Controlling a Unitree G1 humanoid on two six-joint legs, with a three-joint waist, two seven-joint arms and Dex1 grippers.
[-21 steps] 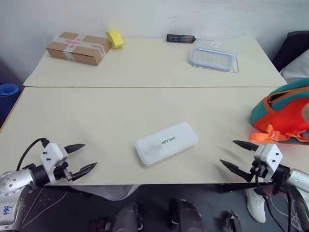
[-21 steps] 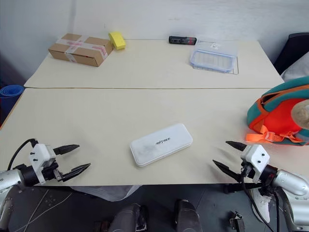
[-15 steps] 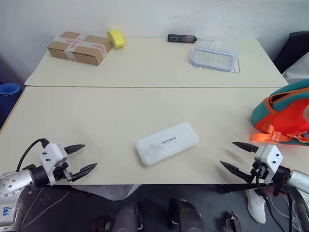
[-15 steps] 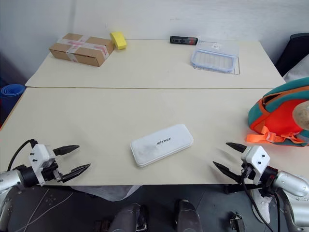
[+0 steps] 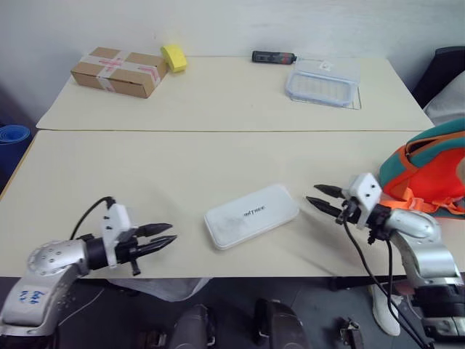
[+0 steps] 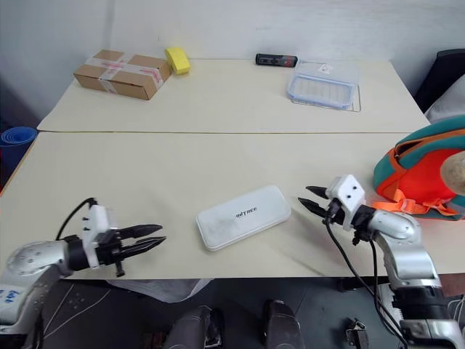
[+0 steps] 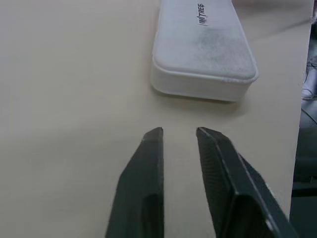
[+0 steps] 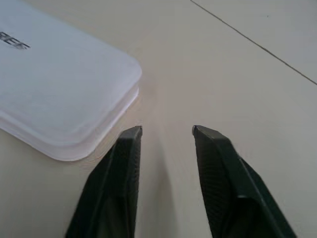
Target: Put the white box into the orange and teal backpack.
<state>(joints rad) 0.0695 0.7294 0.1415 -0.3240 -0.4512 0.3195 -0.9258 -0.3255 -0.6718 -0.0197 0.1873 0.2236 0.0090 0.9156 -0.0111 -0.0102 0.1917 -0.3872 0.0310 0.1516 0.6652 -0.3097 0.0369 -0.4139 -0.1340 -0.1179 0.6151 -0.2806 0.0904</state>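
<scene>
1. The white box (image 5: pixel 251 216) lies flat on the table (image 5: pixel 145 174), unheld; nothing is done yet.
2. The left end effector (image 5: pixel 164 242) points at one end, the right end effector (image 5: pixel 318 197) sits just beside the other; both narrow, gripping nothing.
3. The orange and teal backpack (image 5: pixel 429 171) waits at the table's right edge; grasping, carrying and inserting remain.

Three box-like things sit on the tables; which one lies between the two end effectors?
The white box, flat with dark lettering, on the near table. The brown taped cardboard box and the clear lidded container sit on the far table.
</scene>
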